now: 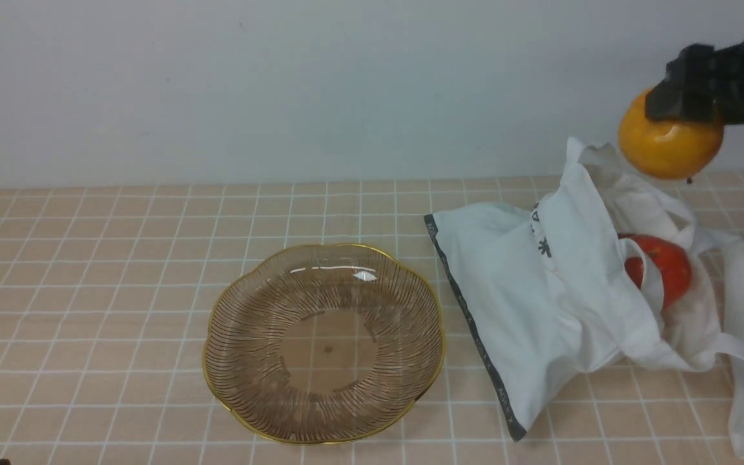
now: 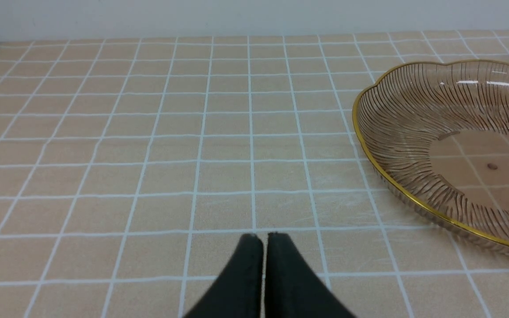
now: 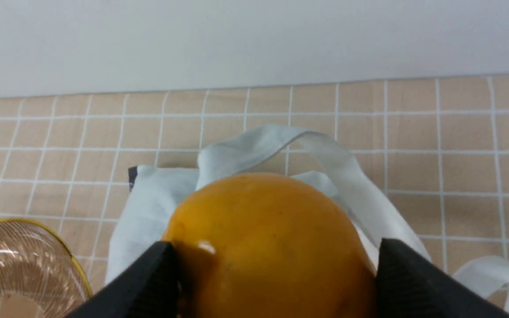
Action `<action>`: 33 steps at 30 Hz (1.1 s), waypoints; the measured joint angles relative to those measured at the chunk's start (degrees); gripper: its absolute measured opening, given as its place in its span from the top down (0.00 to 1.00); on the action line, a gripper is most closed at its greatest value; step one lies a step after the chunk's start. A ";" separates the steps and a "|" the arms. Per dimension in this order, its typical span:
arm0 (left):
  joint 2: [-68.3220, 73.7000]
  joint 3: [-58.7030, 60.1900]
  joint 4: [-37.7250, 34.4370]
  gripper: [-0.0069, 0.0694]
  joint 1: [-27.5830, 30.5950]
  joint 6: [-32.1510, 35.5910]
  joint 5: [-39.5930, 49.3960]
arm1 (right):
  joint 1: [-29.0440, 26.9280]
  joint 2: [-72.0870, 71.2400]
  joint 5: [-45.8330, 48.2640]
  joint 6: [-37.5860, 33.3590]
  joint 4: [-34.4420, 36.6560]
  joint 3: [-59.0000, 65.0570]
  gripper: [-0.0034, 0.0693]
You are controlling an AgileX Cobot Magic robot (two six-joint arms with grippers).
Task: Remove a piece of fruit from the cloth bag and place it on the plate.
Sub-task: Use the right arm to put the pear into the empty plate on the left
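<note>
Fruit (image 1: 669,152) is out of bag (image 1: 540,303), pinched in right fingers (image 3: 139,287) above it. To do: carry over & set on plate (image 1: 249,323). Left fingers (image 2: 245,274) pressed together, idle.

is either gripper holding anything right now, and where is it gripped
The right gripper holds the piece of fruit, a finger on each of its opposite sides. The left gripper is shut on nothing.
</note>
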 joint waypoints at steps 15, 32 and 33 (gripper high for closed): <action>0.00 0.00 0.00 0.92 0.00 0.00 0.00 | 28.20 0.43 -5.04 -15.70 19.77 -0.17 0.24; 0.00 0.00 0.00 0.92 0.00 0.00 0.00 | 36.61 25.95 -21.76 -13.54 20.17 -0.17 0.07; 0.00 0.00 0.00 0.92 0.00 0.00 0.00 | 36.61 25.95 -21.63 -13.47 20.17 -0.17 0.04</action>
